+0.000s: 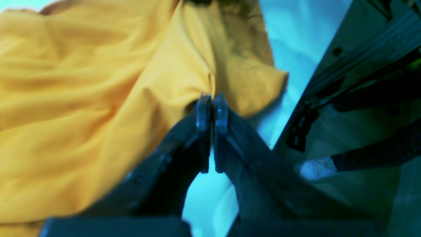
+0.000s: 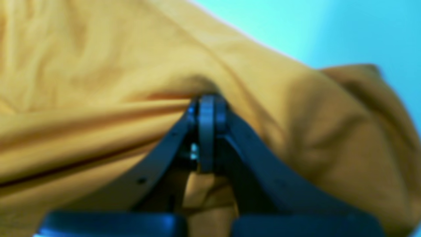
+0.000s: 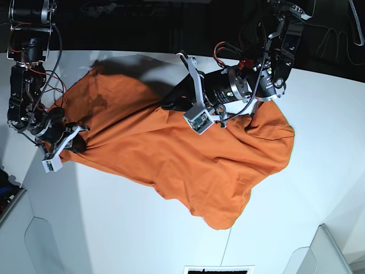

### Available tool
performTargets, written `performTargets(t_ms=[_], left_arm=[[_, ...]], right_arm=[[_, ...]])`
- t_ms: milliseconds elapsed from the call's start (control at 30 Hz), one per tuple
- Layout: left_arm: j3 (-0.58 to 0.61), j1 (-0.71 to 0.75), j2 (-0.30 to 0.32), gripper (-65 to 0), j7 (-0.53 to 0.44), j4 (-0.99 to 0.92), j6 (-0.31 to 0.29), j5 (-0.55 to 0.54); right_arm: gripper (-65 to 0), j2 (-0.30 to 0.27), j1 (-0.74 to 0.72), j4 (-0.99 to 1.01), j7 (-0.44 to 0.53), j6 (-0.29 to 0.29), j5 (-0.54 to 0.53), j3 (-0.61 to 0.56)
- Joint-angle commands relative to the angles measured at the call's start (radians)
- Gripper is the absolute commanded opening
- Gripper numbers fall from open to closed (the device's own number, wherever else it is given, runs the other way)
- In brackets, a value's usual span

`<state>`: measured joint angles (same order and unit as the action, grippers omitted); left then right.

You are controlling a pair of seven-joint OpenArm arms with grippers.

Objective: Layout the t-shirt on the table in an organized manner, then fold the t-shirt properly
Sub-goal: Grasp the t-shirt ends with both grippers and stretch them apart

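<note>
Basically both grippers, left (image 1: 212,98) & right (image 2: 207,102), are pinched on the shirt (image 3: 171,148), soft floppy fabric imo, best grabbed at edges/corners.

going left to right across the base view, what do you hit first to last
right gripper pinching the shirt's left edge → orange t-shirt spread on the white table → left gripper on the shirt's upper middle → shirt's right edge
</note>
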<state>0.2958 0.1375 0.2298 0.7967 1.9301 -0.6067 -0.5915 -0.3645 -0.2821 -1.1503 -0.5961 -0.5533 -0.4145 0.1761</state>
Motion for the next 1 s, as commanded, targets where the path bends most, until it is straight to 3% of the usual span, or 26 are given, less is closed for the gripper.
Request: performTargets(t_ms=[0, 100, 200, 300, 367, 567, 733, 967], left_arm=[[-0.003, -0.025, 0.0, -61.0, -0.022, 0.0, -0.004, -0.018], [-0.003, -0.058, 0.0, -57.8, -0.022, -0.04, -0.004, -0.018], [-0.003, -0.069, 0.0, -46.8, -0.022, -0.068, -0.004, -0.018], [-0.003, -0.07, 0.001, -37.3, -0.019, -0.087, -0.004, -0.022], [-0.003, -0.067, 0.001, -36.8, 0.009, -0.089, -0.004, -0.048], [-0.01, -0.029, 0.001, -36.9, 0.035, -0.072, -0.034, -0.119], [-0.116, 0.066, 0.006, -36.9, 0.031, 0.008, -0.042, -0.127], [-0.321, 0.116, 0.006, -36.9, 0.008, 0.021, -0.056, -0.122]], right_arm=[[-65.0, -0.018, -0.037, -0.023, 0.01, 0.007, -0.012, 0.031], [-65.0, -0.022, -0.047, -0.049, -0.017, 0.006, -0.046, 0.111], [-64.2, -0.023, -0.047, -0.099, -0.087, 0.007, -0.097, 0.195], [-43.2, -0.023, -0.046, -0.114, -0.153, 0.007, -0.113, 0.248], [-35.5, -0.025, -0.029, -0.114, -0.174, 0.007, -0.113, 0.262], [-35.1, -0.077, 0.088, -0.114, -0.175, 0.006, -0.155, 0.262], [-35.1, -0.128, 0.171, -0.123, -0.175, 0.006, -0.219, 0.266], [-35.1, -0.11, 0.186, -0.104, -0.157, 0.007, -0.221, 0.267]])
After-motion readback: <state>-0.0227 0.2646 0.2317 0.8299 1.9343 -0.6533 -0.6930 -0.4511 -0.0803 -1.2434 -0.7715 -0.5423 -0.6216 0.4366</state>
